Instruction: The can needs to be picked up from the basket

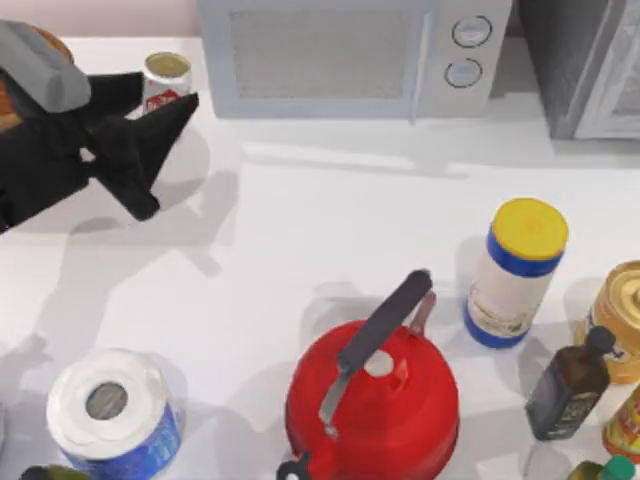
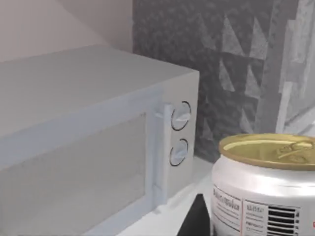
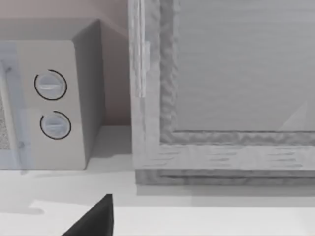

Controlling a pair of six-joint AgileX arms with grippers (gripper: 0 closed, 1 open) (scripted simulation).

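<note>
The can (image 1: pixel 166 80), small with a dull gold top and a white side with a red marking, is at the table's far left back, near the microwave. My left gripper (image 1: pixel 158 97) has one black finger on each side of it and is shut on it. In the left wrist view the can (image 2: pixel 266 187) looms close, with a black fingertip (image 2: pixel 197 221) beside it. A sliver of the orange-brown basket (image 1: pixel 58 44) peeks out behind the left arm at the top left corner. A black fingertip (image 3: pixel 93 221) of the right gripper shows in the right wrist view.
A grey microwave (image 1: pixel 340 55) stands at the back, with a grey cabinet (image 1: pixel 590 60) to its right. Toward the front are a red kettle (image 1: pixel 375 395), a white-blue bottle with a yellow lid (image 1: pixel 515 270), a golden tin (image 1: pixel 620 320), a dark bottle (image 1: pixel 570 385) and a white-blue roll (image 1: pixel 110 410).
</note>
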